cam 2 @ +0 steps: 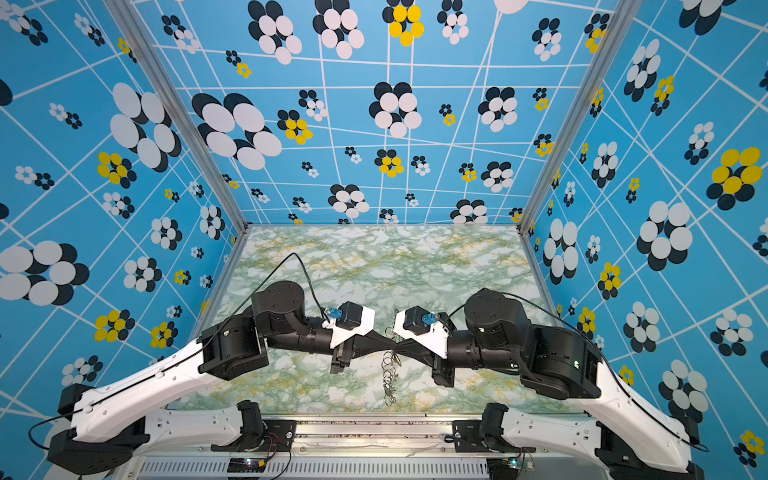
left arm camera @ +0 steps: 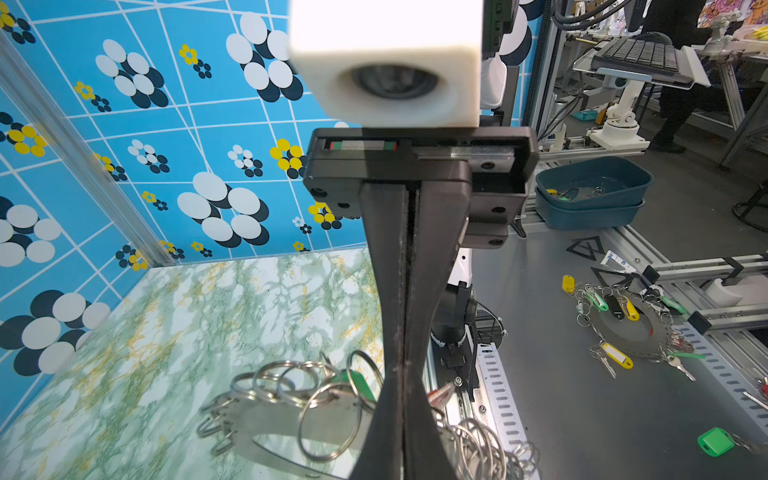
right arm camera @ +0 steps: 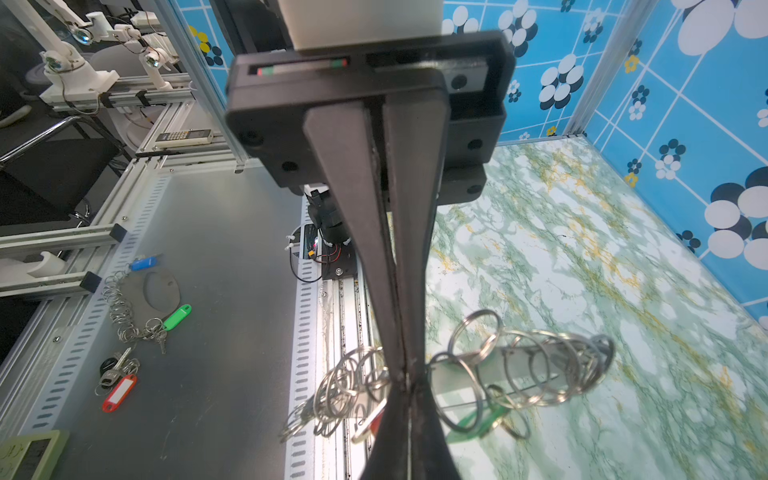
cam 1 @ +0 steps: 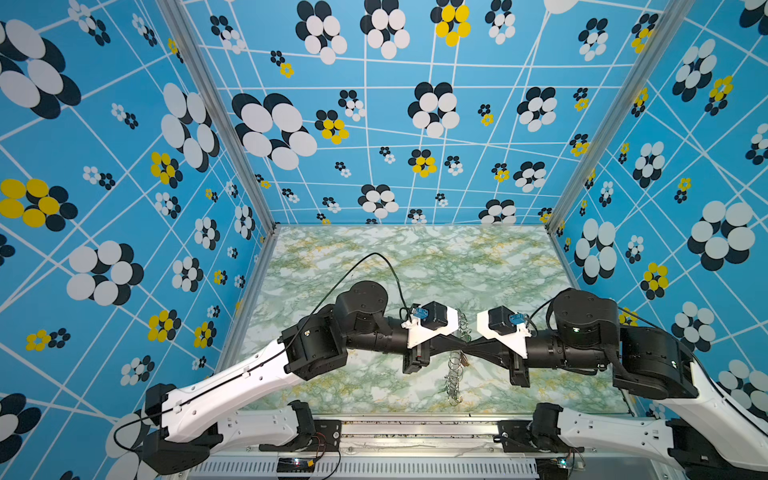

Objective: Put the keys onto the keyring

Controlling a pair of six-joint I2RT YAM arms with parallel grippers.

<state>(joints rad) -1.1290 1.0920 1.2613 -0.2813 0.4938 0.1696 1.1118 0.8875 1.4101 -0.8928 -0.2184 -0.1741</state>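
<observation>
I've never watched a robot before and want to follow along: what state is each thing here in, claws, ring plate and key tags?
left gripper: shut, tip to tip with the right one.
right gripper: shut, pinching at the keyring's row of rings.
keyring: held up in the air between the two tips.
green key tag: beside the rings; whether threaded on, cannot tell.
red key tag: at the tips, mostly hidden.
</observation>
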